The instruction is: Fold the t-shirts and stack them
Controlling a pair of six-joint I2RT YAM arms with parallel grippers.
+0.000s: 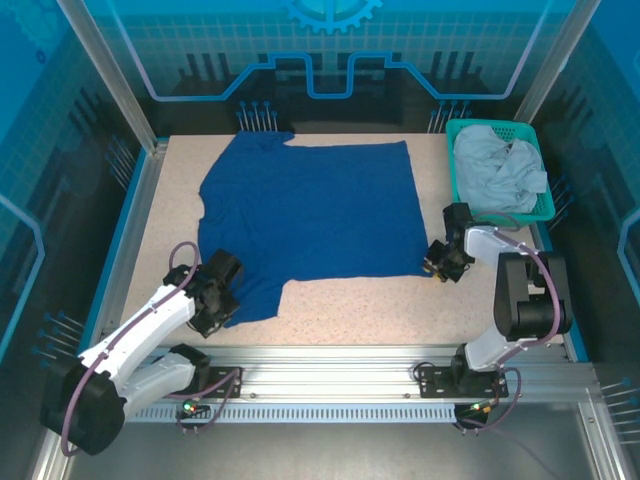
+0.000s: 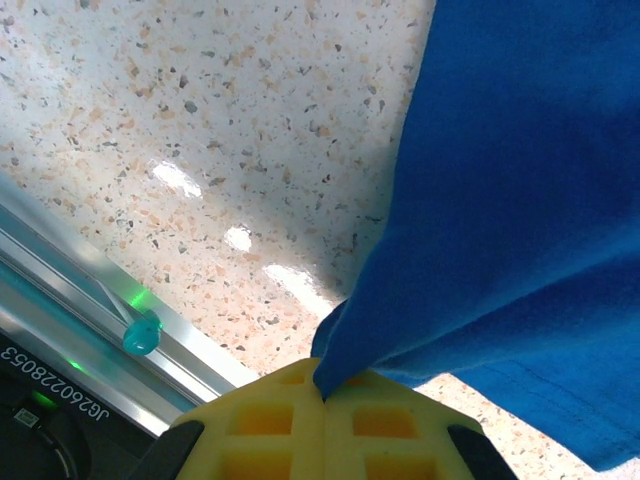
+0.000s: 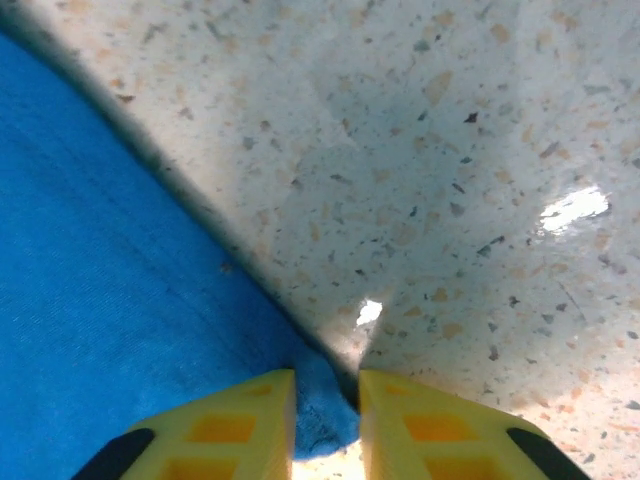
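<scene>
Since the left gripper is pinched shut on a near corner of the blue shirt, cloth spread flat beyond it, the right gripper straddles the other near corner, fingers slightly apart, not clamped yet. Looks like setup for a two-handed fold.

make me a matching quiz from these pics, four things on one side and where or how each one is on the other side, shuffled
Things
1. royal blue cloth t-shirt
2. light grey cloth t-shirt
3. left gripper
4. right gripper

States
A. open, jaws either side of the blue shirt's near right corner
B. bunched inside the teal plastic mesh basket
C. spread out on the speckled table
D. shut on the blue shirt's near left edge

Pairs: 1-C, 2-B, 3-D, 4-A
</scene>
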